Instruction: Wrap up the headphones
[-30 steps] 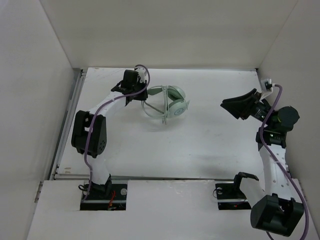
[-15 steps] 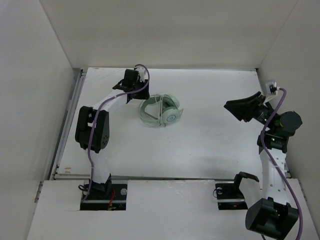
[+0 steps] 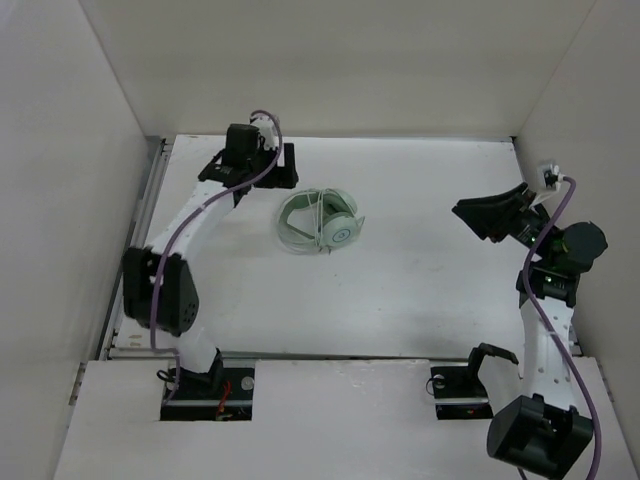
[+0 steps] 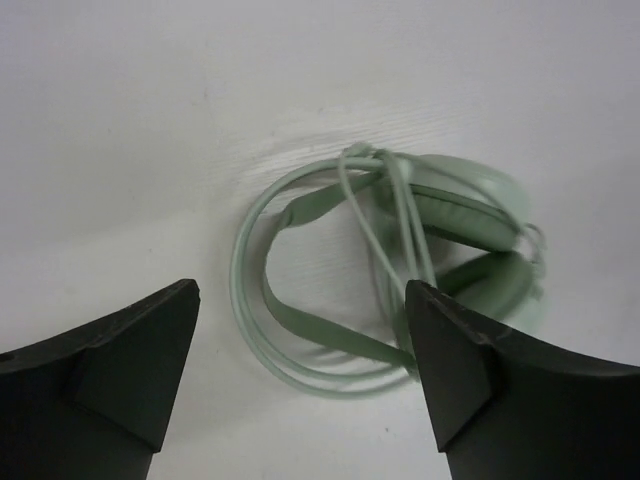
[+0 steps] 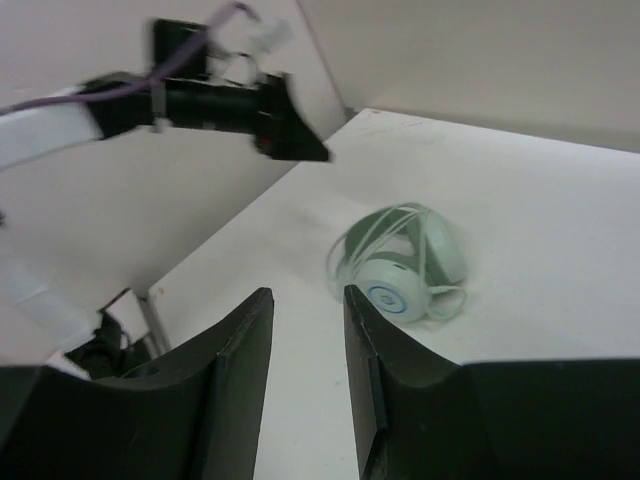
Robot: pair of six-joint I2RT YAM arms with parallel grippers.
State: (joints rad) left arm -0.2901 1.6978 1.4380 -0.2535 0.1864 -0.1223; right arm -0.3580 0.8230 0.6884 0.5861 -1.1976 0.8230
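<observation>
Just ahead of my left tool [image 4: 300, 295], the headphones [image 4: 440, 200] lay on the counter [image 4: 150, 120] as a compact bundle. The earcups were folded together toward the tool's right finger, and the thin headband arced round toward its left. The pale cable crossed over band and cups in a few strands. I judged the wrapping mostly done (a small loop stuck out beside the front earcup in the other wrist's view, so the cable end may have wanted tucking). What seemed left was little: checking that the turns held, tidying that loop, and backing away.

My left tool stood spread wide. Its two fingers framed the bundle in its own view but were clear of it, touching nothing and holding nothing. Farther off, well apart from the headphones across the counter, my right tool [image 5: 307, 300] hung in the air facing them. Its fingers were parted by only a narrow gap with nothing between them, so it gripped nothing either.
</observation>
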